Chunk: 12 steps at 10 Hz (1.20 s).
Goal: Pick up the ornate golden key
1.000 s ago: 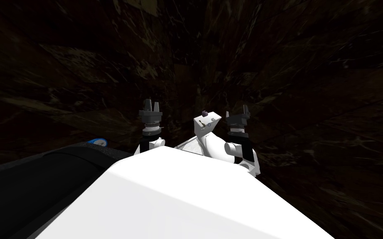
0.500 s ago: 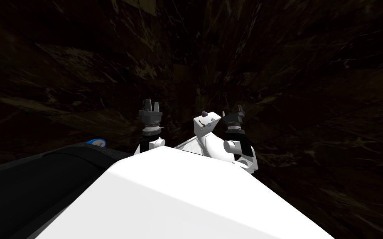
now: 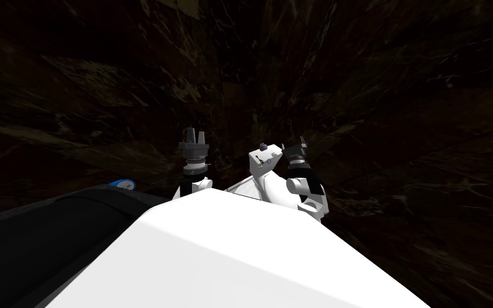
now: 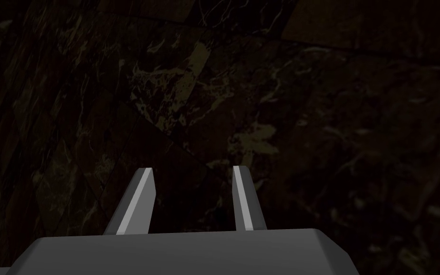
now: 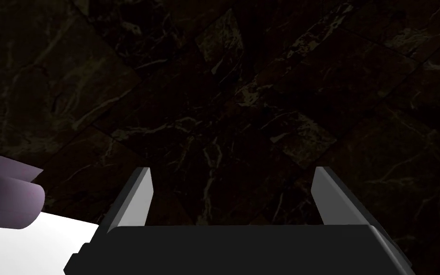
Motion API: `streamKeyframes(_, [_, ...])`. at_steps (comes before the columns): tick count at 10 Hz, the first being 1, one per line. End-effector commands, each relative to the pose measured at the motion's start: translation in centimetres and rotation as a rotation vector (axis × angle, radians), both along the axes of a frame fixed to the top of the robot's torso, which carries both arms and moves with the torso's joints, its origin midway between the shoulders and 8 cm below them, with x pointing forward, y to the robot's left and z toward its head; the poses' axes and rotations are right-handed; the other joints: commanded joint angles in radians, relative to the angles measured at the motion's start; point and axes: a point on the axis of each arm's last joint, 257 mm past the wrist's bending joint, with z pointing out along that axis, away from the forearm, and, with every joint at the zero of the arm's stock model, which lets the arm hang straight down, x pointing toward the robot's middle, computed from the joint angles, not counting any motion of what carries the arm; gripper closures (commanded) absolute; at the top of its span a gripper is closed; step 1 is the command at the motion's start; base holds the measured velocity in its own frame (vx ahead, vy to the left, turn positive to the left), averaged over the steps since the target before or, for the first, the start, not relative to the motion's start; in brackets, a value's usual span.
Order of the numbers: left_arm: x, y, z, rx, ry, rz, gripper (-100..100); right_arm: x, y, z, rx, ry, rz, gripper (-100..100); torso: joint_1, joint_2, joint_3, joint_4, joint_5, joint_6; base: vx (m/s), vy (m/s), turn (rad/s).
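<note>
Head view puts the key (image 3: 262, 161) as a tiny dark-gold mark lying flat on the top of a small white stand (image 3: 255, 156), just ahead of my chest and between the two arms. A purple roll (image 3: 263, 145) sits at the stand's far edge, and a small pale ring-like item (image 3: 274, 155) lies just right of the key; what that item is I cannot tell.

The right gripper (image 3: 300, 143) hangs just right of the stand's far right corner, above the dark marbled floor (image 3: 400, 107). In the right wrist view its fingers (image 5: 140, 195) stand wide apart with nothing between them, and the purple roll and the white top lie off to one side of the gripper, not between the blades. The left gripper (image 3: 195, 132) is well to the left of the stand, and its fingers (image 4: 140, 195) are parted more narrowly and hold nothing.

I judge the key to be light, thin, stiff and probably slick. Lying flat, it offers little height for blade fingers. The best hold is likely across the straight shank, with the blades coming straight down to touch the top on either side. The ornate bow is probably wider but uneven, so it could twist or skid out as the jaws close.
</note>
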Motion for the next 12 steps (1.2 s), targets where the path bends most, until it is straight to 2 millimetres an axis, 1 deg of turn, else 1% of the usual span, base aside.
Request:
streamKeyframes(1, [0.0, 0.0, 0.0, 0.0, 0.0, 0.0, 0, 0.6, 0.3, -0.8, 0.042, 0.047, 0.027, -100, 0.0, 0.0, 0.0, 0.0, 0.0, 0.0, 0.014, -0.008, 0.01])
streamKeyframes(2, [0.0, 0.0, 0.0, 0.0, 0.0, 0.0, 0, 0.8, 0.3, -1.2, 0.041, 0.064, 0.026, -100, 0.0, 0.0, 0.0, 0.0, 0.0, 0.0, 0.008, -0.005, 0.002])
streamKeyframes(3, [0.0, 0.0, 0.0, 0.0, 0.0, 0.0, 0, 1.4, 1.3, -1.3, 0.095, 0.092, 0.071, -100, 0.0, 0.0, 0.0, 0.0, 0.0, 0.0, 0.017, -0.007, 0.011])
streamKeyframes(5, [0.0, 0.0, 0.0, 0.0, 0.0, 0.0, 0, 1.7, 1.3, -2.4, 0.109, 0.14, 0.073, -100, 0.0, 0.0, 0.0, 0.0, 0.0, 0.0, 0.013, -0.008, 0.008])
streamKeyframes(6, [0.0, 0.0, 0.0, 0.0, 0.0, 0.0, 0, 2.3, 2.3, -2.6, 0.162, 0.172, 0.116, -100, 0.0, 0.0, 0.0, 0.0, 0.0, 0.0, 0.015, -0.007, 0.016])
streamKeyframes(8, [0.0, 0.0, 0.0, 0.0, 0.0, 0.0, 0, 2.6, 2.3, -3.8, 0.175, 0.22, 0.116, -100, 0.0, 0.0, 0.0, 0.0, 0.0, 0.0, 0.013, -0.006, 0.009])
streamKeyframes(9, [0.0, 0.0, 0.0, 0.0, 0.0, 0.0, 0, 3.1, 3.4, -3.9, 0.229, 0.25, 0.158, -100, 0.0, 0.0, 0.0, 0.0, 0.0, 0.0, 0.017, -0.006, 0.026])
streamKeyframes(11, [0.0, 0.0, 0.0, 0.0, 0.0, 0.0, 0, 3.3, 3.4, -5.2, 0.241, 0.303, 0.155, -100, 0.0, 0.0, 0.0, 0.0, 0.0, 0.0, 0.014, -0.004, 0.007])
streamKeyframes(12, [0.0, 0.0, 0.0, 0.0, 0.0, 0.0, 0, 3.7, 4.4, -5.5, 0.293, 0.339, 0.193, -100, 0.0, 0.0, 0.0, 0.0, 0.0, 0.0, 0.02, -0.006, 0.031])
